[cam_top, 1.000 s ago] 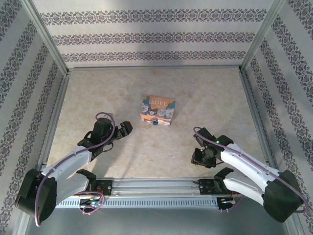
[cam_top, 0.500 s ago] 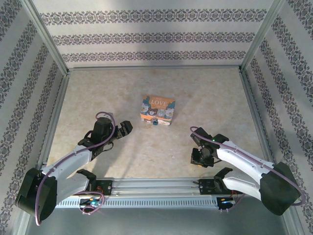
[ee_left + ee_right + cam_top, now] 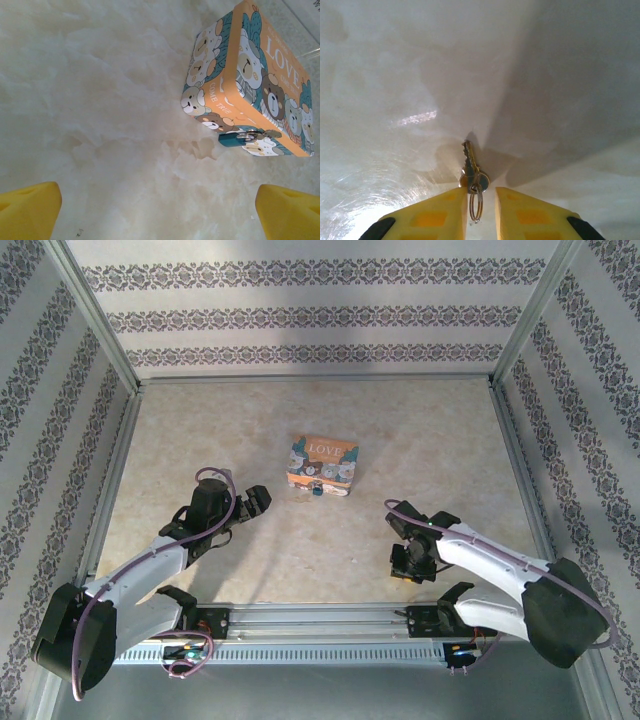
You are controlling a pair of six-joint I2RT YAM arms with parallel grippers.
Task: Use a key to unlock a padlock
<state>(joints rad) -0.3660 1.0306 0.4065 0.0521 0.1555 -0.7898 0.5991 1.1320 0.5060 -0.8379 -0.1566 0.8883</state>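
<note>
Two hands sit low over the tabletop (image 3: 440, 430) from above: the left hand (image 3: 262, 498) near the LOVE box (image 3: 322, 462), the right hand (image 3: 402, 570) well apart from it.

Left wrist: yellow fingers (image 3: 30, 210) stand wide apart; the teal padlock (image 3: 235, 139) hangs at the box's front clasp.

Right wrist: the key (image 3: 470, 167) lies on the tabletop, its ring between the nearly closed fingertips (image 3: 445, 207); I cannot tell whether they pinch it.

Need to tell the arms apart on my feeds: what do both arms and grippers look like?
Both arms match: white shells, black joints and black shoulder housings, a purple cable looping along each. The left gripper and right gripper have black bodies and blocky bright yellow fingers; the right ones carry darker square patches.
</note>
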